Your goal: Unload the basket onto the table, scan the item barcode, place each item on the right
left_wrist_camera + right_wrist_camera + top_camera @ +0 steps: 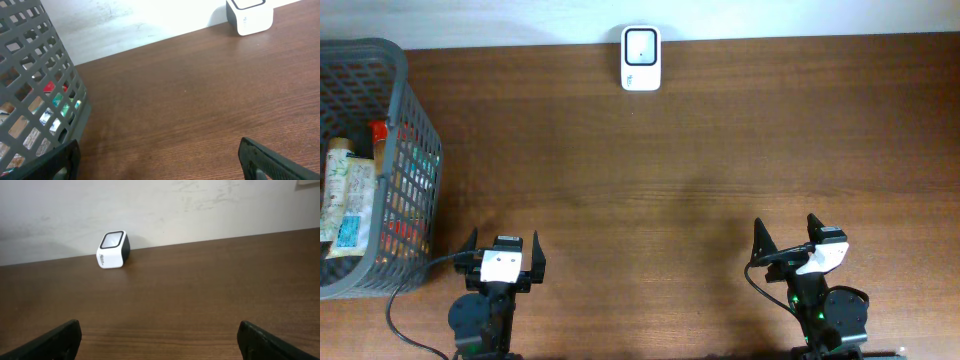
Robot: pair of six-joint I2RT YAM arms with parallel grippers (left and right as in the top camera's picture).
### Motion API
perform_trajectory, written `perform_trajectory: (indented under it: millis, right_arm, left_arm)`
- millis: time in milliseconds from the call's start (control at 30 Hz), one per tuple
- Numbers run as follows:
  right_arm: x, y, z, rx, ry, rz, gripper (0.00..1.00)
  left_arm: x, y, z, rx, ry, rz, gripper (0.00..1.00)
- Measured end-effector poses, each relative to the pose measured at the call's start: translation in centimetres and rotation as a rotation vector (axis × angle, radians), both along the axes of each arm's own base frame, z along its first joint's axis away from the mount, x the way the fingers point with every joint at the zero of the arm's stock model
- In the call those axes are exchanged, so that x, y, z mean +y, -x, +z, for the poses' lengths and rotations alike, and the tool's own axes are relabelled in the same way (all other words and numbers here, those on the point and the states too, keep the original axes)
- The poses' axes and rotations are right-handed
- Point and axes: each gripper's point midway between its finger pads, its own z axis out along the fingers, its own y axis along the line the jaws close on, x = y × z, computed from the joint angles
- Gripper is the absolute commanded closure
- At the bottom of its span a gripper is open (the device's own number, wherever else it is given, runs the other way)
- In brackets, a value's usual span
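**Scanner [641, 45] at the far edge, items [348, 200] lying in the basket [415, 170]**

Nearest, at the front edge of the desk [670, 170], the left tool [503, 243] and the right tool [786, 232] are both raised above it. Each has its black, blade-like fingers spread as wide as they go, and neither has hold of anything. A black cable [395, 310] loops from the left arm's base towards the basket.

Just beside the left tool, at the desk's left edge, is the grey plastic basket. Its walls are a lattice of square holes and flare outward to a rounded rim. The items inside are cream packets with teal print and a red-capped bottle [378, 130]. Red and green packaging shows through the holes. No barcode can be made out. The basket's wall stands between the left tool and the items.

The desk is dark brown wood with a fine, matte grain running across it.

Farthest back, near the middle of the far edge and against the pale wall [200, 205], is the scanner. It is a small white box with rounded corners and a black-rimmed window on its sloping top. It stands well apart from the basket and from both tools.
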Motion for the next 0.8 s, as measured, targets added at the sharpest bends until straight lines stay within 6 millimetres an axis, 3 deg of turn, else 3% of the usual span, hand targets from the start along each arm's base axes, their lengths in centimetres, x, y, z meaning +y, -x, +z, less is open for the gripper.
perform_trajectory:
  millis: [733, 800]
  right_arm:
    - [0.00, 0.00, 0.00, 0.000, 0.000, 0.000, 0.01]
    - [0.00, 0.00, 0.01, 0.000, 0.000, 0.000, 0.01]
  left_arm:
    - [0.17, 0.00, 0.02, -0.001, -0.003, 0.010, 0.01]
    - [0.15, -0.19, 0.87, -0.038, -0.009, 0.007, 0.01]
